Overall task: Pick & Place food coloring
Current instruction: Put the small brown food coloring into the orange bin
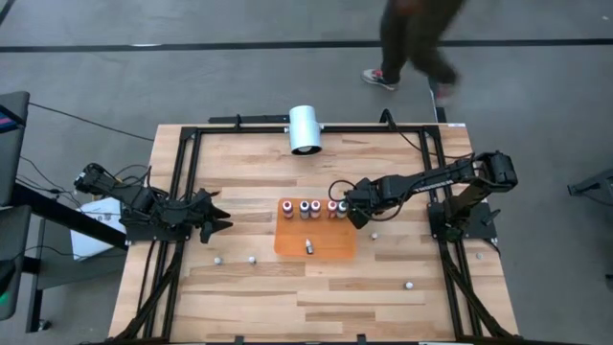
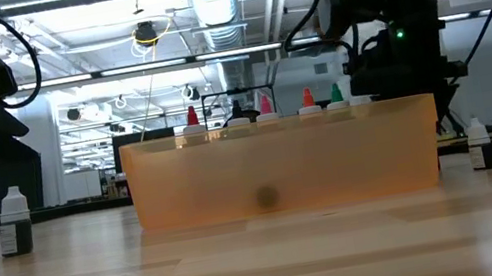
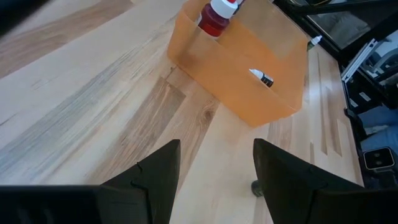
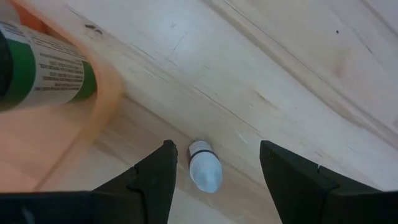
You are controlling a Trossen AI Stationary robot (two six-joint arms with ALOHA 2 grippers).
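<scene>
The big wooden worktop (image 1: 239,287) is carrying a see-through orange tray (image 1: 321,246) near its middle. A white cylinder (image 1: 305,129) is lying at the far edge of the worktop. The left arm is waiting at the left side of the worktop, and its left hand (image 1: 218,217) is standing open with nothing in it, well apart from the tray. The right arm is reaching in from the right side, and its right hand (image 1: 352,211) is hanging open just beside the right end of the tray, holding nothing. Inside the tray, the food coloring bottles (image 1: 310,207) are standing up in a row along the far side, with their coloured tops pointing up. In the low view their red, pink, orange and green tops (image 2: 265,106) are sticking up over the tray wall. One more small bottle (image 1: 308,247) is lying flat on the tray floor, with its long side pointing toward the near edge of the worktop. A few more small bottles are standing on the bare wood, like one (image 1: 252,259) to the left of the tray and one (image 1: 408,285) to the right. In the right wrist view a small white bottle (image 4: 204,166) is showing on the wood between the right hand's fingers (image 4: 153,180).
</scene>
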